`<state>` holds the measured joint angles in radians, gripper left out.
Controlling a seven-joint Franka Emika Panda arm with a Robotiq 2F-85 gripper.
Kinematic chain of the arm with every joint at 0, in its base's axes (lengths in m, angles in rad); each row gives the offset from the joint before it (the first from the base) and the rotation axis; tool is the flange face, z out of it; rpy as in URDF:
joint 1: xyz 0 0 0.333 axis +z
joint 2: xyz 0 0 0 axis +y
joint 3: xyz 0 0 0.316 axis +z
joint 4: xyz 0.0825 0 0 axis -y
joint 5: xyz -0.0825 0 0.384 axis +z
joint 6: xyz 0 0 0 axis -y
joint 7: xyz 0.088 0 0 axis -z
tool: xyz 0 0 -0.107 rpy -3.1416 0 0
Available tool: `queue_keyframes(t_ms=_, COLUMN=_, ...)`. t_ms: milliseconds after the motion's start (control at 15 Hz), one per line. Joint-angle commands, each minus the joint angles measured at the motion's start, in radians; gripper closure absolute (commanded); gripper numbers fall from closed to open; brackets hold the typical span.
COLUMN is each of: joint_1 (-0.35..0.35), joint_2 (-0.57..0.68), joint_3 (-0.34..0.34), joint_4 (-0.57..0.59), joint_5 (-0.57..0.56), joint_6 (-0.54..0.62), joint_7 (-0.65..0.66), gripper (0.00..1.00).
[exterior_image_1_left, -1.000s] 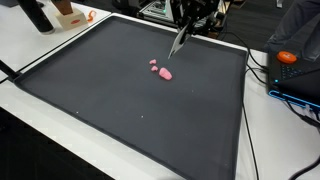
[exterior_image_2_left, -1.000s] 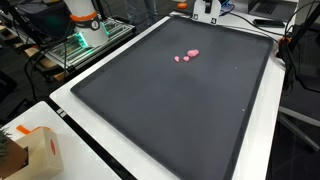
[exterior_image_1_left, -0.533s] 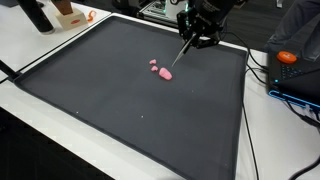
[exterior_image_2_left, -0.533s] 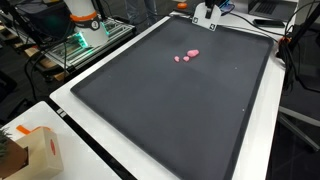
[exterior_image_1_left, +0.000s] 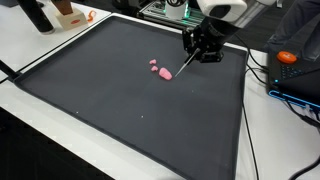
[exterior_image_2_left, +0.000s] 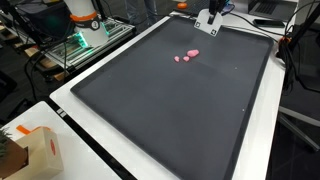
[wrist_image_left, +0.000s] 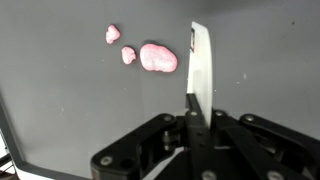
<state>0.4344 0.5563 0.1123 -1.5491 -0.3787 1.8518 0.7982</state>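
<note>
A large pink lump (exterior_image_1_left: 165,73) and two small pink bits (exterior_image_1_left: 153,64) lie on a dark mat (exterior_image_1_left: 120,110), toward its far side. They also show in an exterior view (exterior_image_2_left: 190,54) and in the wrist view (wrist_image_left: 158,58). My gripper (exterior_image_1_left: 201,45) is shut on a thin white flat tool (exterior_image_1_left: 188,63) that slants down toward the large lump. In the wrist view the tool (wrist_image_left: 201,65) sticks out from the shut jaws (wrist_image_left: 195,112), its tip just right of the lump and apart from it.
The mat has a raised dark border (exterior_image_1_left: 245,110). An orange object (exterior_image_1_left: 287,57) and a blue device (exterior_image_1_left: 300,88) with cables lie beyond one side. A cardboard box (exterior_image_2_left: 30,150) sits at a far corner. A dark bottle (exterior_image_1_left: 36,15) stands at a far corner.
My gripper has come down and shifted sideways along the mat's far edge with the white tool. The tool's tip is now lower and close beside the large pink lump. The pink pieces have not moved.
</note>
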Motion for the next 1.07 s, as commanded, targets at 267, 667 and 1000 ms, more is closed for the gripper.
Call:
queue_keyframes(t_ms=267, joint_1=0.022, joint_2=0.110, joint_3=-0.024, joint_4=0.133, joint_5=0.009, joint_6=-0.063, joint_7=-0.040, gripper=0.99)
queue_keyframes(t_ms=667, joint_1=0.003, joint_2=0.132, joint_3=-0.032, joint_4=0.159, joint_5=0.040, joint_6=-0.061, joint_7=-0.074, gripper=0.99)
queue_keyframes(t_ms=1000, joint_1=-0.029, joint_2=0.136, joint_3=-0.034, joint_4=0.172, joint_5=0.088, joint_6=-0.061, joint_7=-0.123, gripper=0.99)
